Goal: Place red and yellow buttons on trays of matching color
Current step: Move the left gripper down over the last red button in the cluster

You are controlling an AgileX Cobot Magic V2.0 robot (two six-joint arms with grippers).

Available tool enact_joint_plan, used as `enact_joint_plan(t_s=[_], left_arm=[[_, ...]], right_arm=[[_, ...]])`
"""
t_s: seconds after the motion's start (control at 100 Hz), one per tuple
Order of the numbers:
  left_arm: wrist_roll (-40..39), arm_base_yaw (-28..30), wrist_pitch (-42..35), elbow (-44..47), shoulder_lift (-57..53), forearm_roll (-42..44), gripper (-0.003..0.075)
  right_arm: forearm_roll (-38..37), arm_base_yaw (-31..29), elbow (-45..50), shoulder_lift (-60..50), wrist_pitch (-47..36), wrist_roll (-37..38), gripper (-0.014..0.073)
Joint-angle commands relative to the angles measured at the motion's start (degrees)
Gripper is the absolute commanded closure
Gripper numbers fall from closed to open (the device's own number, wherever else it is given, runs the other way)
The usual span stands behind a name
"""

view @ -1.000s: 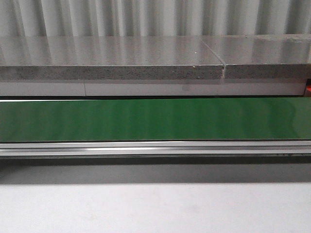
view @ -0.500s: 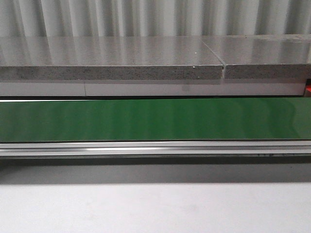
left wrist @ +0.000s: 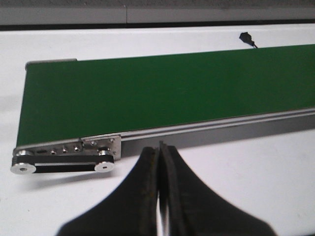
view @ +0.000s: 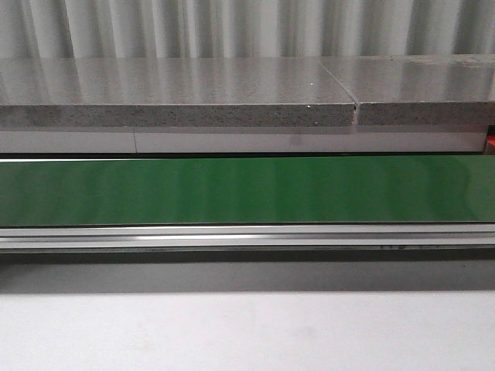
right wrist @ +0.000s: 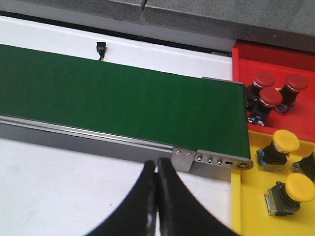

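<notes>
Nearest to us in each wrist view the claws hang empty over the white tabletop: the left claw has its fingers pressed together, and the right claw likewise, nothing between them

Just past them runs the green belt, and we see no button on it in any view; we judge we are between picks, waiting for the next one to ride along

At the belt's right end sit the trays, seen almost only from the right wrist. The yellow tray is the nearer and holds yellow buttons; we count three, one cut by the picture's edge. Beyond it the red tray holds three red buttons bunched close, so those shown already lie on matching colours

Each button is a domed, mushroom-shaped cap on a dark blocky body with a metal collar. They stand upright, not tipped on their sides

We judge them rigid, hard plastic and metal, light enough for one claw and not fragile. The glossy dome looks slippery and would likely squirt out of a pinch. The squarer dark body gives flat faces, so we would close across that, just under the cap. Being top-heavy and round-headed, a button may roll when nudged

Farthest back stands the pale corrugated wall, behind the grey stone ledge
</notes>
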Motion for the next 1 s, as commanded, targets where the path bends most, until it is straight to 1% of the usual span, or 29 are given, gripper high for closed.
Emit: enact_joint_plan(t_s=[0.0, 0.04, 0.09, 0.18, 0.54, 0.7, 0.86, 0.99], left_arm=[[-6.8, -0.3, -6.7, -3.7, 2.5, 6.1, 0.074], [-10.1, -0.3, -6.5, -4.9, 3.5, 10.5, 0.074], [-12.2, -0.3, -5.7, -6.3, 5.1, 14.8, 0.074], [-12.5, -0.3, -3.4, -9.6, 9.1, 18.4, 0.074], [-12.5, -0.3, 5.2, -23.0, 31.0, 18.4, 0.074], [-12.5, -0.3, 4.8, -26.0, 38.4, 17.5, 0.074], [-12.5, -0.2, 4.4, -28.3, 43.1, 17.0, 0.074], [-12.5, 2.1, 2.4, -29.2, 45.1, 16.6, 0.074]], right_arm=[[0.0, 0.1, -1.3, 0.5, -3.8, -0.6, 0.0662], [0.0, 0.1, -1.3, 0.5, -3.8, -0.6, 0.0662], [0.0, 0.1, -1.3, 0.5, -3.8, -0.6, 0.0662], [0.0, 0.1, -1.3, 0.5, -3.8, -0.6, 0.0662], [0.0, 0.1, -1.3, 0.5, -3.8, -0.6, 0.0662], [0.0, 0.1, -1.3, 0.5, -3.8, -0.6, 0.0662], [0.0, 0.1, -1.3, 0.5, -3.8, -0.6, 0.0662], [0.0, 0.1, -1.3, 0.5, -3.8, -0.6, 0.0662]])
